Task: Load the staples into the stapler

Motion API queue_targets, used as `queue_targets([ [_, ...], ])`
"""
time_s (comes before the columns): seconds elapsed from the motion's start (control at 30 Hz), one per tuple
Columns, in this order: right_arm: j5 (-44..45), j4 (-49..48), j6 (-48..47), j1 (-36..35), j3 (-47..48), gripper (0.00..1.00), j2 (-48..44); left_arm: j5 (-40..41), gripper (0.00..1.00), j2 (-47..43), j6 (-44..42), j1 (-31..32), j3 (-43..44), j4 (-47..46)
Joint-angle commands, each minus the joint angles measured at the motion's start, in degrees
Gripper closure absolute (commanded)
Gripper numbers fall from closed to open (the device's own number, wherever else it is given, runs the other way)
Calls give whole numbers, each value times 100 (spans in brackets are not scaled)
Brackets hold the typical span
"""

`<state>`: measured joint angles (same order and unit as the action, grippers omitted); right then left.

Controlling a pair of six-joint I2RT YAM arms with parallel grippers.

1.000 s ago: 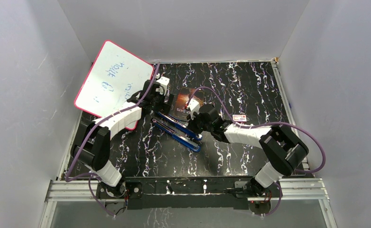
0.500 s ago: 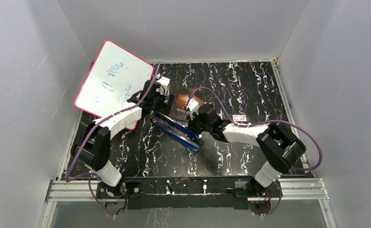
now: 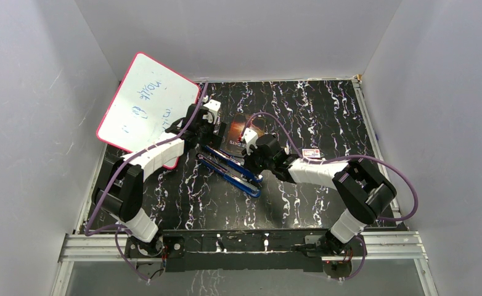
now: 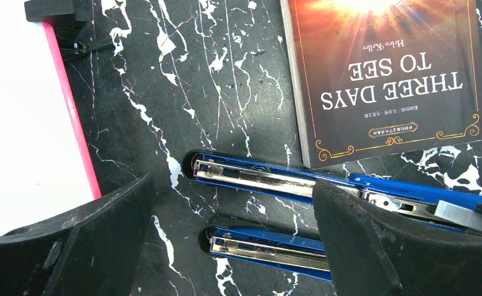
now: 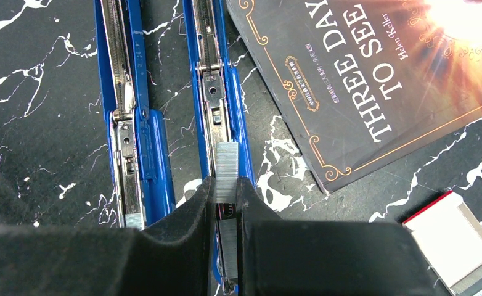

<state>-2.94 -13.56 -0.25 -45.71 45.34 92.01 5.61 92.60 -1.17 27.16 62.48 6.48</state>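
At the centre of the black, white-veined marble-patterned table [image 3: 325, 111], two long blue stapler rails [image 5: 217, 98] with silvery metal channels lie side by side. Whether they are one opened stapler or two cannot be told. Low in the right wrist view, the right claw [image 5: 226, 185] is clenched on a short silvery-grey strip of staples [image 5: 227, 160], held lengthwise over the right-hand rail's channel; whether the strip touches the channel cannot be told.

The left claw [image 4: 231, 185] stands released. One black finger sits left of the rails' rounded ends and the other covers part of both rails.

A dark paperback book with an orange sunburst cover [image 5: 349, 80], titled THREE DAYS TO SEE, fills the upper right of the right wrist view, its corner just beside the right-hand rail. A small red-and-white box [image 5: 451, 231] sits in the lower right corner, apart from the rails. A whiteboard with a pink-red frame [image 3: 146, 108] leans tilted at the upper left of the top view, beside the left arm.
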Motion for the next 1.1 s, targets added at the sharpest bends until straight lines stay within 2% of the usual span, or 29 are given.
queue_targets([
  [0.0,99,82,7,-14,277,100,41,78,3,-83,-66,26,-7,16],
  [0.23,102,196,-24,-51,309,99,48,75,3,-77,-65,26,-8,11],
  [0.43,-53,185,-27,-60,293,87,5,74,3,-91,-64,30,-10,16],
  [0.77,-246,91,-15,-60,220,73,-106,73,3,-88,-75,35,-13,9],
  [1.07,-238,39,14,-60,183,68,-189,85,3,-84,-75,33,-8,12],
])
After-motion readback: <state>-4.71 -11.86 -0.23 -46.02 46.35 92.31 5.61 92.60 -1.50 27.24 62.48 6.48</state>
